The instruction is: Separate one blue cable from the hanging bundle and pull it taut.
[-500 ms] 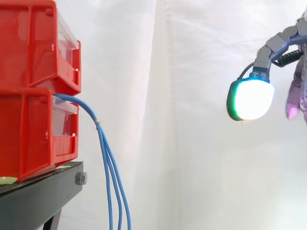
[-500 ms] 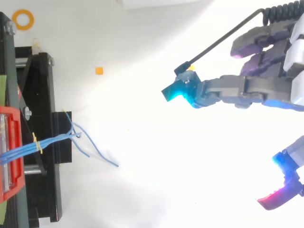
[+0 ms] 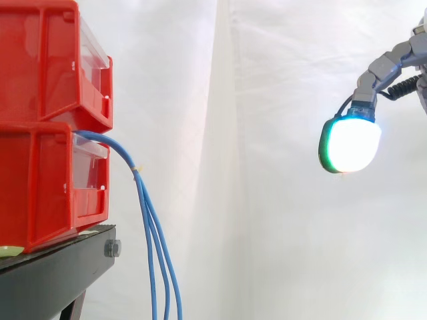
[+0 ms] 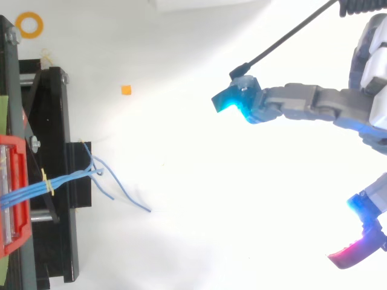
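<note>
Several blue cables (image 3: 144,200) hang well apart from the outstretched hand (image 4: 302,104).

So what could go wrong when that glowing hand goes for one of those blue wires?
1. The blue cables hang tight together, bound by a yellow tie, and the hand has thick pads, so it may catch several at once.
2. The open hand is well apart from the cables; a slightly off approach might brush the strands aside.
3. They run out from the stacked red bins; a hard pull might shift those.
</note>
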Tool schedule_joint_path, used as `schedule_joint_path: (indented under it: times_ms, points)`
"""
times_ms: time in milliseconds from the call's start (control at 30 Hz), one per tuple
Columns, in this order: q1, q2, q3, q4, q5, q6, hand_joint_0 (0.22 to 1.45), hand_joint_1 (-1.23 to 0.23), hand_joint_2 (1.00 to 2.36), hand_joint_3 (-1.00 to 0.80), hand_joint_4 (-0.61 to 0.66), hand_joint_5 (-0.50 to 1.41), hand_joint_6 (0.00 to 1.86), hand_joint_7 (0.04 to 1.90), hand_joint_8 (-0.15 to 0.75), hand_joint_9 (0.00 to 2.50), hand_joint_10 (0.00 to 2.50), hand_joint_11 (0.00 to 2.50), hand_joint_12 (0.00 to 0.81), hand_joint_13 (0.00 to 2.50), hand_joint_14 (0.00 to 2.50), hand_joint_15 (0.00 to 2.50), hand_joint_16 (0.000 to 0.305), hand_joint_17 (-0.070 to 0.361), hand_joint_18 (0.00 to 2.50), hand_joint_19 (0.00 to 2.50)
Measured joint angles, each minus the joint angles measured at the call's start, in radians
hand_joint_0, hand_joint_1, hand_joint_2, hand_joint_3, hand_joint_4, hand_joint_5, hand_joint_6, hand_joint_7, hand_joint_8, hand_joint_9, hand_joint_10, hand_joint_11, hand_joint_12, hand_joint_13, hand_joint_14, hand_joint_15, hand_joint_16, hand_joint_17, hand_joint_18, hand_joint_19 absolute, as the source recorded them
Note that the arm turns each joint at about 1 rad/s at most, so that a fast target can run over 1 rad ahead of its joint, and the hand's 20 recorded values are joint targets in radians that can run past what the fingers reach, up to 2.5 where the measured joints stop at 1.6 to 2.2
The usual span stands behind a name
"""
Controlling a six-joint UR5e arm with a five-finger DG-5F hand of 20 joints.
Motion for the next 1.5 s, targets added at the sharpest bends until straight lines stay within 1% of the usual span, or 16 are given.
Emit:
schedule_joint_path:
  times_ms: [233, 400, 600, 667, 700, 833, 900, 1000, 1100, 1167, 1200, 1300, 1367, 1433, 1467, 1500]
  points:
    - [-0.001, 0.000, 0.000, -0.014, -0.001, 0.000, 0.31, -0.51, 1.00, -0.50, 0.33, -0.20, 0.50, 0.65, 0.353, 2.09, 0.03, 1.10, 0.464, 1.99, 0.03, 1.02, 0.096, 0.217, 1.91, 0.36]
    - [-0.003, 0.000, 0.000, -0.018, -0.001, -0.001, 0.31, -0.51, 1.00, -0.50, 0.33, -0.20, 0.50, 0.65, 0.342, 2.10, 0.03, 1.11, 0.465, 2.00, 0.02, 1.03, 0.096, 0.216, 1.95, 0.37]
    - [-0.008, 0.000, 0.000, -0.002, 0.022, -0.004, 0.31, -0.51, 1.00, -0.50, 0.33, -0.20, 0.50, 0.65, 0.339, 2.10, 0.03, 1.14, 0.459, 1.99, 0.02, 1.04, 0.095, 0.214, 2.06, 0.38]
    - [-0.009, 0.000, 0.000, 0.004, 0.030, -0.004, 0.32, -0.51, 1.00, -0.50, 0.33, -0.20, 0.50, 0.65, 0.323, 2.13, 0.03, 1.23, 0.465, 2.00, 0.02, 1.06, 0.095, 0.213, 2.11, 0.41]
    - [-0.010, 0.000, 0.000, 0.008, 0.032, -0.004, 0.32, -0.51, 1.00, -0.50, 0.33, -0.20, 0.50, 0.65, 0.321, 2.17, 0.03, 1.35, 0.476, 2.02, 0.03, 1.13, 0.094, 0.212, 2.15, 0.43]
    - [-0.011, 0.000, 0.000, 0.033, 0.038, 0.003, 0.32, -0.51, 1.00, -0.50, 0.33, -0.20, 0.50, 0.65, 0.314, 2.24, 0.02, 1.51, 0.491, 2.08, 0.02, 1.24, 0.093, 0.209, 2.20, 0.51]
    - [-0.011, -0.001, 0.000, 0.045, 0.040, 0.010, 0.32, -0.51, 1.00, -0.50, 0.34, -0.20, 0.50, 0.65, 0.315, 2.29, 0.02, 1.64, 0.479, 2.14, 0.02, 1.33, 0.092, 0.207, 2.20, 0.55]
    - [-0.011, -0.001, 0.000, 0.066, 0.040, 0.030, 0.32, -0.51, 1.00, -0.50, 0.35, -0.19, 0.50, 0.65, 0.300, 2.32, 0.02, 1.65, 0.475, 2.14, 0.02, 1.35, 0.093, 0.208, 2.12, 0.57]
    - [-0.011, -0.006, 0.000, 0.096, 0.043, 0.061, 0.32, -0.51, 1.00, -0.50, 0.34, -0.19, 0.50, 0.65, 0.310, 2.32, 0.02, 1.66, 0.478, 2.15, 0.02, 1.37, 0.093, 0.210, 2.10, 0.56]
    - [-0.011, -0.011, 0.000, 0.117, 0.047, 0.082, 0.32, -0.52, 1.00, -0.50, 0.35, -0.19, 0.50, 0.65, 0.296, 2.33, 0.02, 1.66, 0.472, 2.16, 0.02, 1.37, 0.093, 0.209, 2.11, 0.56]
    - [-0.011, -0.016, 0.000, 0.125, 0.050, 0.091, 0.32, -0.52, 1.00, -0.50, 0.36, -0.19, 0.50, 0.65, 0.306, 2.33, 0.02, 1.67, 0.478, 2.17, 0.02, 1.38, 0.093, 0.209, 2.11, 0.56]
    - [-0.011, -0.033, 0.000, 0.149, 0.061, 0.120, 0.32, -0.52, 1.00, -0.50, 0.36, -0.19, 0.50, 0.66, 0.289, 2.41, 0.01, 1.81, 0.470, 2.24, 0.01, 1.51, 0.093, 0.209, 2.14, 0.56]
    - [-0.011, -0.046, 0.000, 0.168, 0.079, 0.146, 0.32, -0.52, 1.00, -0.50, 0.37, -0.18, 0.50, 0.65, 0.286, 2.44, 0.01, 1.85, 0.465, 2.28, 0.01, 1.57, 0.093, 0.208, 2.16, 0.56]
    - [-0.012, -0.061, 0.000, 0.188, 0.103, 0.177, 0.32, -0.52, 1.00, -0.50, 0.37, -0.18, 0.50, 0.65, 0.289, 2.44, 0.15, 1.81, 0.455, 2.30, 0.00, 1.63, 0.093, 0.208, 2.17, 0.57]
    - [-0.012, -0.068, 0.000, 0.198, 0.115, 0.193, 0.32, -0.51, 1.00, -0.50, 0.37, -0.18, 0.50, 0.66, 0.286, 2.43, 0.26, 1.78, 0.449, 2.31, 0.00, 1.64, 0.093, 0.208, 2.18, 0.57]
    - [-0.012, -0.075, 0.000, 0.209, 0.127, 0.211, 0.32, -0.51, 1.00, -0.50, 0.37, -0.18, 0.50, 0.65, 0.294, 2.43, 0.28, 1.76, 0.463, 2.31, 0.01, 1.64, 0.092, 0.207, 2.18, 0.58]
